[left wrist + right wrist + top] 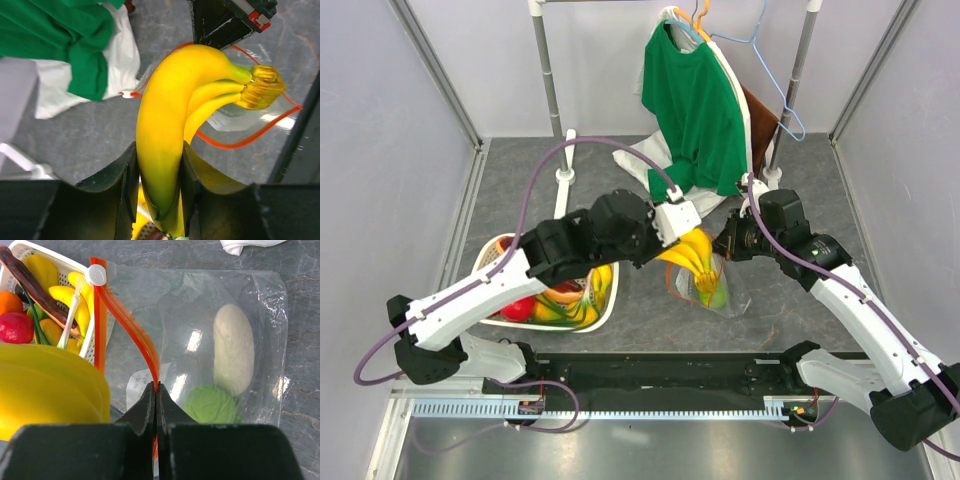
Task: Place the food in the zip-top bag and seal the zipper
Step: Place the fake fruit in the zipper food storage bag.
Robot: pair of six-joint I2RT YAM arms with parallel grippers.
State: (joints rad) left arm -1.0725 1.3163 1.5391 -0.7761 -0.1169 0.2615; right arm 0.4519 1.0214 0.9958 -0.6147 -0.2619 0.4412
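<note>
The right wrist view shows the radish (233, 347) and lime (210, 405) inside the bag (260, 305), its zipper (127, 322) pinched by the right gripper (156, 400), while the left gripper (159, 175) clamps the bananas (165, 115) at the bag's open mouth.

The top camera hangs high above and behind the base rail (660, 372) at 6 o'clock. It faces forward and down toward the clothes rail (550, 90) at 12 o'clock, taking in the whole counter (650, 320) from far off. The left wrist camera sits close behind the left claw (159, 150), looking along it at the bananas (165, 95). The right wrist camera sits close above the right claw (156, 390), looking down on the bag (200, 305), with the basket (50, 257) at 10 o'clock. All three views share bananas and bag.
</note>
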